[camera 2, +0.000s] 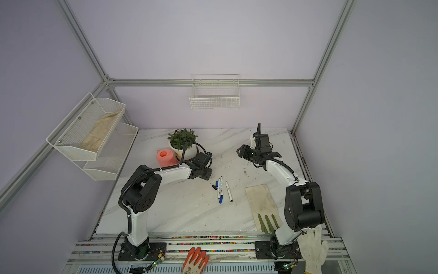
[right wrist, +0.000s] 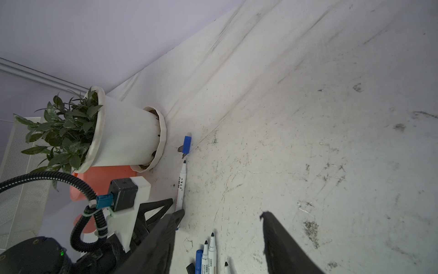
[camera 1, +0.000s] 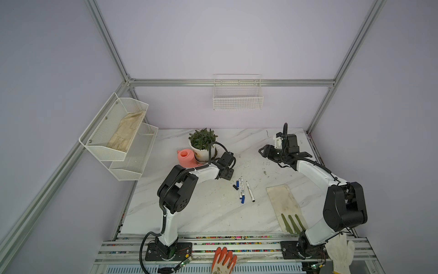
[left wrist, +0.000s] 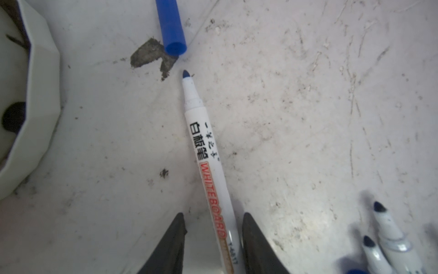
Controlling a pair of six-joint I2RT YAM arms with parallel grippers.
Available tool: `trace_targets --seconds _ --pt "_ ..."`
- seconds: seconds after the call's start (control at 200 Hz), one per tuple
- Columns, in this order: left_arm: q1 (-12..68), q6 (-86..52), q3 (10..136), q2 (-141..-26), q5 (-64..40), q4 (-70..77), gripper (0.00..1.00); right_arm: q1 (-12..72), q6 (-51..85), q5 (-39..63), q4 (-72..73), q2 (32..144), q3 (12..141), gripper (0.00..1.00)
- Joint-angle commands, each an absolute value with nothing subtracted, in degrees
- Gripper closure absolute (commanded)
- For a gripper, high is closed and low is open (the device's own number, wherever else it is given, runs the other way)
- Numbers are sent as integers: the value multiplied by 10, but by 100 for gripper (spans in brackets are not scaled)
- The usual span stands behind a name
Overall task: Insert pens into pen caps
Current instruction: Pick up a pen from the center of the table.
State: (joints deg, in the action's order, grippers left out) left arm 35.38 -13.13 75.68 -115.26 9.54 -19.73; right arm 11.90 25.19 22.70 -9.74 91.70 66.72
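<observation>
A white pen with a blue tip lies on the table between the fingers of my left gripper. One finger is right beside the barrel; the other stands apart with a gap. A blue pen cap lies just past the pen's tip, beside the pot; the right wrist view shows this cap and pen too. In both top views the left gripper hides them. Three more pens and a black cap lie mid-table. My right gripper hovers open and empty at the back right.
A potted plant and a pink watering can stand close behind the left gripper. A stained cloth glove lies on the table's right side. A wire basket hangs on the back wall and a mesh shelf on the left.
</observation>
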Motion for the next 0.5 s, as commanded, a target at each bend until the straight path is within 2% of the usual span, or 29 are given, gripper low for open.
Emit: trace_targets --seconds 0.0,0.125,0.255,0.495 --pt "351 -167 779 -1150 89 -250 72 120 249 219 -109 909 671 39" --pt "352 -181 758 -1139 80 -246 88 120 251 218 -105 906 671 39" --pt "352 -179 717 -1089 58 -200 100 121 255 235 -91 900 662 40" --pt "352 -179 594 -941 -39 18 100 171 243 292 -67 918 675 40"
